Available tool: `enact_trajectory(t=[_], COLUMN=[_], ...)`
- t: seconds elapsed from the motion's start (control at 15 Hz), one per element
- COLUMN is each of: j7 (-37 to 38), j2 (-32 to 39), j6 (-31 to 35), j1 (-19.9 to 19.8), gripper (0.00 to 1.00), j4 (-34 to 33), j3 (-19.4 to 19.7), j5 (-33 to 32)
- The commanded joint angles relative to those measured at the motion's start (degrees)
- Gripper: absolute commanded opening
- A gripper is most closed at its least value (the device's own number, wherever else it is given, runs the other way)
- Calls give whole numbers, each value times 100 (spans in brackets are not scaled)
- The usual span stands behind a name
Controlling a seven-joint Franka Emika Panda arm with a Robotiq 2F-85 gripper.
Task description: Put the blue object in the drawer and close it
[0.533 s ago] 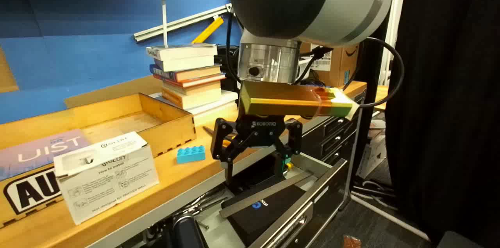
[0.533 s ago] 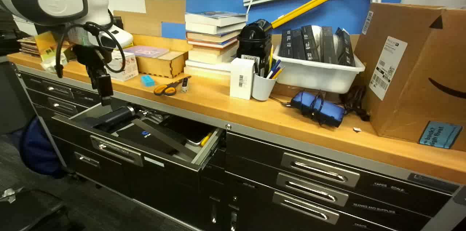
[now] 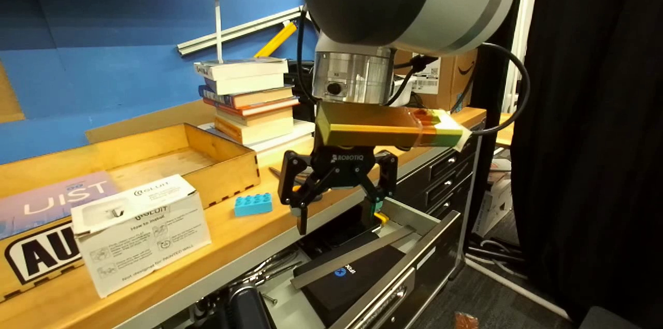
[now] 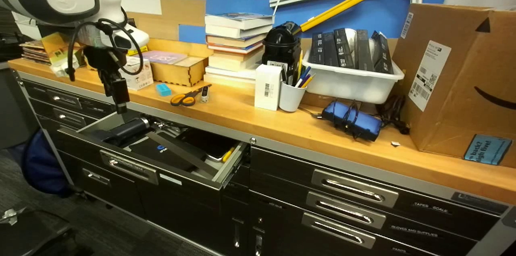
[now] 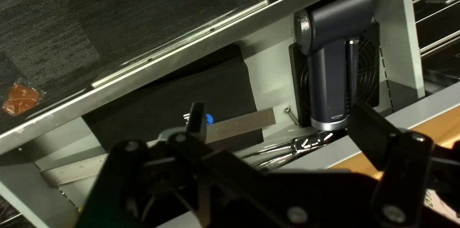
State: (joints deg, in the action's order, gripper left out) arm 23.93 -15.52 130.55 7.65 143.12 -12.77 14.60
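Note:
The blue object is a small cyan toy brick with studs (image 3: 253, 205), lying on the wooden worktop beside the white labelled box; it also shows in an exterior view (image 4: 163, 89). It is out of the wrist view. The drawer stands pulled out, as its front in both exterior views (image 3: 404, 265) (image 4: 193, 185) and its inner wall in the wrist view (image 5: 201, 50) show. My gripper (image 3: 338, 221) is open and empty, pointing down above the drawer, to the right of the brick and apart from it. It also shows in the wrist view (image 5: 278, 115).
The drawer holds a black box (image 3: 357, 280), a metal ruler (image 5: 244, 124), a dark cylindrical tool (image 5: 329, 84) and a screw (image 5: 291, 115). The white box (image 3: 142, 235), a wooden tray (image 3: 228, 184), scissors (image 4: 189, 96) and a book stack (image 3: 254, 106) stand on the worktop (image 4: 225, 105).
My gripper has risen slightly and shifted a little toward the worktop side with the brick. The brick and the drawer have not moved.

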Motion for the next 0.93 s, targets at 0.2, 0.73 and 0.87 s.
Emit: enact_trajectory(t=[0.2,0.73,0.87], j7=[220,-372,-268], j2=[1039,2636,2980], j6=[-392,-866,-860], j1=[-197,269,405], gripper=[100,100,100], j4=[-1668,-3351,-3641], j3=[-1,57,115], j5=[-1346,-1518,-1756])
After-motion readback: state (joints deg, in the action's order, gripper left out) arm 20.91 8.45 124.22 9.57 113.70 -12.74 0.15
